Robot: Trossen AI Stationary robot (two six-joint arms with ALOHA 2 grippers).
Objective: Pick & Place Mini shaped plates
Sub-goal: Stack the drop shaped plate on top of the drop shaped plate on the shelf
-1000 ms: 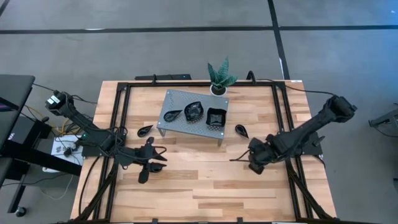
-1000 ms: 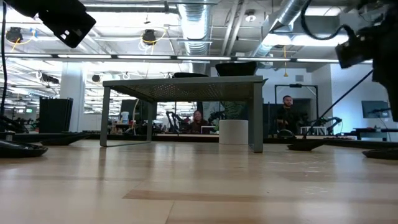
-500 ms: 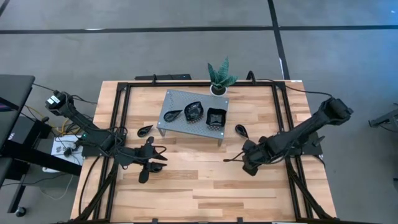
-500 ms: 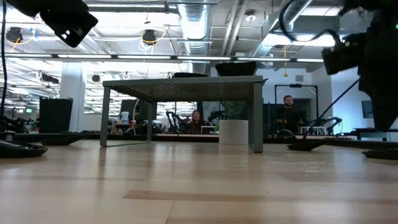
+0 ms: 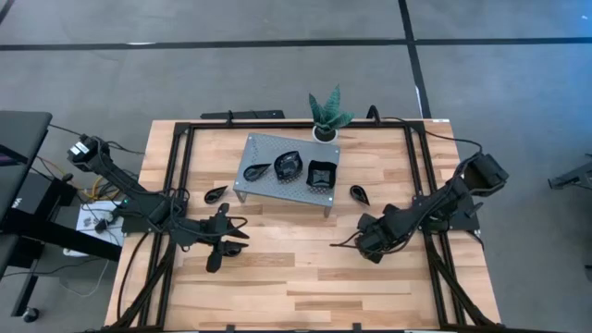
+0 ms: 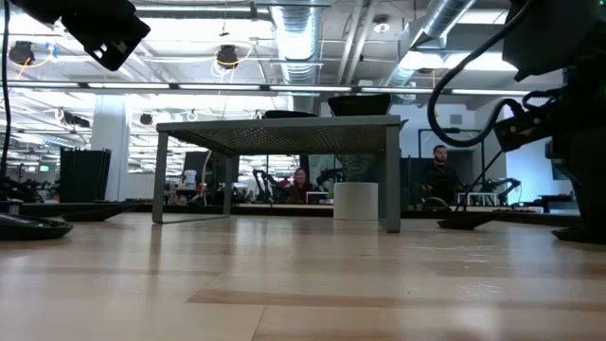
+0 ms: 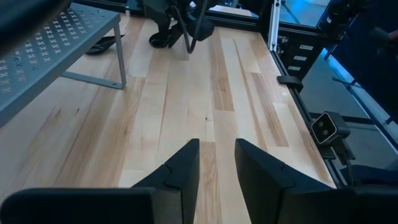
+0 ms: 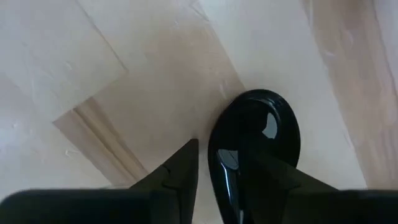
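Observation:
My right gripper [image 5: 369, 244] points down near the table's right side, open. In its wrist view [image 8: 217, 177] its fingers stand on either side of the narrow end of a glossy black teardrop plate [image 8: 256, 134] lying flat on the wood. In the high view the gripper hides this plate. My left gripper [image 5: 222, 246] hangs open and empty over the table's left half [image 7: 216, 163]. Three black plates [image 5: 289, 166] sit on the grey perforated stand [image 5: 250, 148]. Two more teardrop plates [image 5: 216, 193] [image 5: 359, 193] lie on the table beside it. My right gripper comes at the teardrop plate from above, one finger [image 8: 177, 171] on each side of its narrow end [image 8: 225, 168]. Whether the fingers touch it, I cannot tell. The plate lies flat on the table.
A small green potted plant [image 5: 326, 118] stands at the far edge behind the stand. A black frame [image 5: 176, 176] runs along the table's sides. Bare wood spreads across the near half [image 5: 296, 287]. In the low view, people sit in the room behind the table [image 6: 437, 175].
My right gripper has gone down toward the table and a little toward its near-left, the arm folding lower. In the low view it has sunk along the right side.

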